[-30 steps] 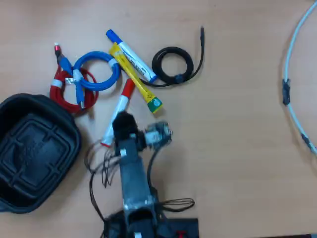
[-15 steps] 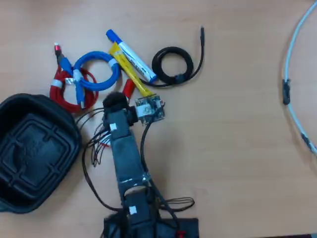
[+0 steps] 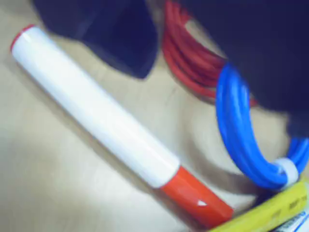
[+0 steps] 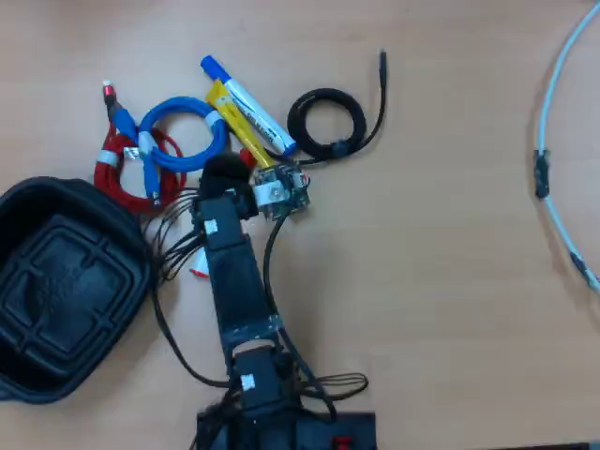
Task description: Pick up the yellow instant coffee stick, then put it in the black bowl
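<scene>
Over the red-capped marker the hand is held low; it is part open, and nothing is seen in its grip. Just beyond it, the yellow coffee stick is seen lying beside the blue-capped marker. Blue cable and red cable are coiled nearby. The black bowl is set on the counter at the overhead view's left.

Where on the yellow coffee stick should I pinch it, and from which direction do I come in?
Probably the upper half of the yellow coffee stick, from straight above, jaws across its narrow width. It lies flat and diagonal; the arm hides its lower end, the blue-capped marker lies tight along one edge, and the blue cable borders the other, so clearance is slim.
</scene>
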